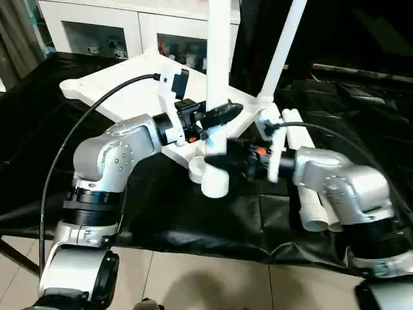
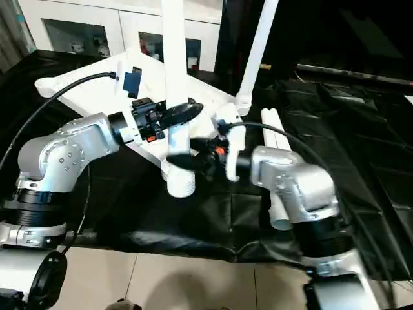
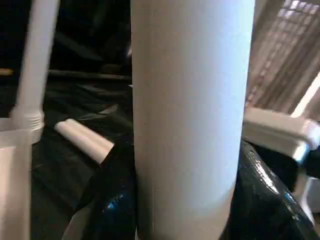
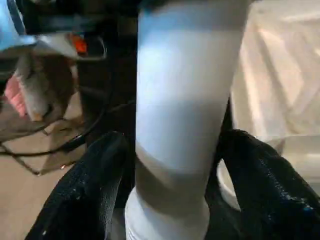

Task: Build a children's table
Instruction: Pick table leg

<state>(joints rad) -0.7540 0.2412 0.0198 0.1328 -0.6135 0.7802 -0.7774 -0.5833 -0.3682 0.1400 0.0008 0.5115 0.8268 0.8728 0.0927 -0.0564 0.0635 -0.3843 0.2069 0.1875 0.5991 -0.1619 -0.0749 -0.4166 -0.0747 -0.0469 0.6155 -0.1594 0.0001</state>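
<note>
The white table top (image 1: 122, 97) lies upside down on the black cloth, ribbed side up. One white leg (image 1: 284, 51) stands in its far right corner socket, leaning. A second leg (image 1: 218, 58) is held upright, and both grippers are on it. My left gripper (image 1: 218, 115) is shut on this leg, with black fingers (image 3: 112, 200) on both sides of the tube. My right gripper (image 1: 222, 160) is shut on it lower down, fingers (image 4: 85, 195) flanking it. The leg's threaded end (image 1: 215, 184) hangs just beside the near corner socket (image 1: 197, 169), slightly off it.
Two spare white legs (image 1: 310, 200) lie side by side on the cloth under my right forearm. A white glass-door cabinet (image 1: 97, 26) stands behind. The cloth-draped table's front edge (image 1: 193, 242) drops to a tiled floor.
</note>
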